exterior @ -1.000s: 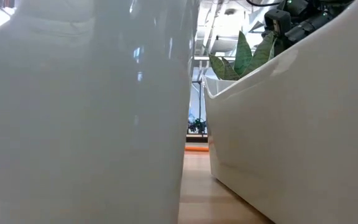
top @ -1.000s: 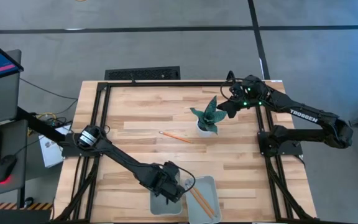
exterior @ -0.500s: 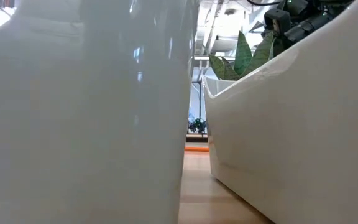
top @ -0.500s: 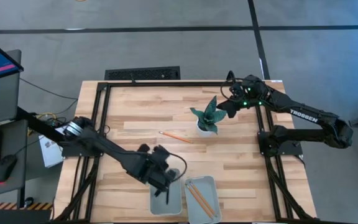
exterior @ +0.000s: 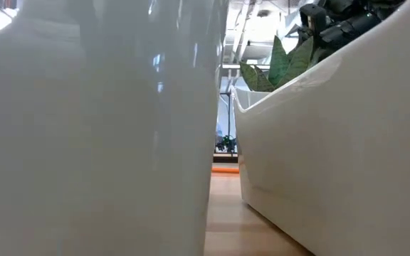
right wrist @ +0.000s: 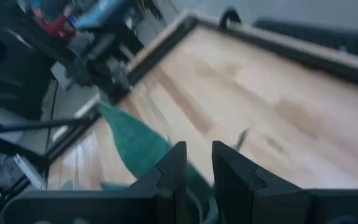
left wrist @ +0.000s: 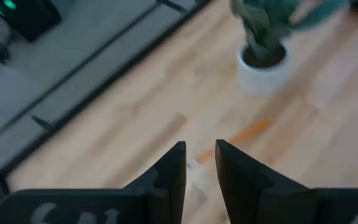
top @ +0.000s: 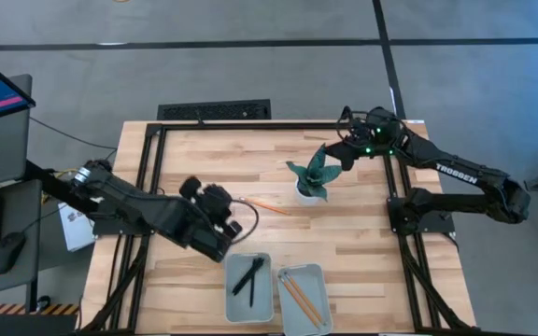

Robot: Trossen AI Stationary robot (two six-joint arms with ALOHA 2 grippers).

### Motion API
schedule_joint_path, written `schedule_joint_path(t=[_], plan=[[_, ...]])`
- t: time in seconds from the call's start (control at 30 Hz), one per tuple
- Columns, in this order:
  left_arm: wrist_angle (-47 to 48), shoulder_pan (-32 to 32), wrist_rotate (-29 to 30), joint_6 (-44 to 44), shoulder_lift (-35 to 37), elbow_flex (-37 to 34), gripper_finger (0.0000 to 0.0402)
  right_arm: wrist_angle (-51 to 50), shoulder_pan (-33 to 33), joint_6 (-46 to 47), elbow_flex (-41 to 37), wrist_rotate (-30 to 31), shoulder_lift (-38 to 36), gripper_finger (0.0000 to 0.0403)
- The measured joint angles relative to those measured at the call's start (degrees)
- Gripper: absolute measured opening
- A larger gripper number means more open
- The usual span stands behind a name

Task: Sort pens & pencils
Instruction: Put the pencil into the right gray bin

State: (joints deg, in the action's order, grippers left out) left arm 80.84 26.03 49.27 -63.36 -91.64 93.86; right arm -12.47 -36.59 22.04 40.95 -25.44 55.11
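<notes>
The left gripper (top: 215,200), fingers nearly together and empty, has lifted away from the left tray (top: 249,300), leaving the pens (top: 248,277) inside; one pencil (top: 271,206) lies beyond that tray, unsorted
</notes>
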Motion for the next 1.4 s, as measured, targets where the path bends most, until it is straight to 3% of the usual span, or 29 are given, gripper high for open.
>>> schedule_joint_path(t=[0.2, 0.47, 0.93, 1.1, 1.27, 1.4], plan=[[2.4, -3.6, 5.6, 4.8, 5.0, 0.0, 0.0079, 9.5, -2.7, 0.4, 0.4, -0.1, 0.0, 0.0098], [4.4, -7.0, 11.4, 10.2, 10.0, 0.0, 0.0079, 11.7, -3.1, -4.4, 8.3, -1.8, 0.0, 0.0098], [5.8, -9.4, 18.6, 17.3, 14.3, -0.2, 0.0079, 9.9, 4.2, -9.1, 22.8, -1.8, 0.8, 0.0098], [5.7, -9.5, 21.1, 15.4, 17.9, -5.2, 0.0079, 9.6, 7.1, -10.0, 25.0, -1.7, 2.9, 0.0098], [-2.5, -9.6, 20.4, 15.6, 25.6, -15.4, 0.0079, 9.3, 9.8, -10.6, 27.9, -1.7, 6.2, 0.0098], [-22.2, -11.2, 10.6, 29.6, 32.2, -24.4, 0.0079, 3.1, 12.1, -14.1, 33.4, -1.2, 9.9, 0.0098]])
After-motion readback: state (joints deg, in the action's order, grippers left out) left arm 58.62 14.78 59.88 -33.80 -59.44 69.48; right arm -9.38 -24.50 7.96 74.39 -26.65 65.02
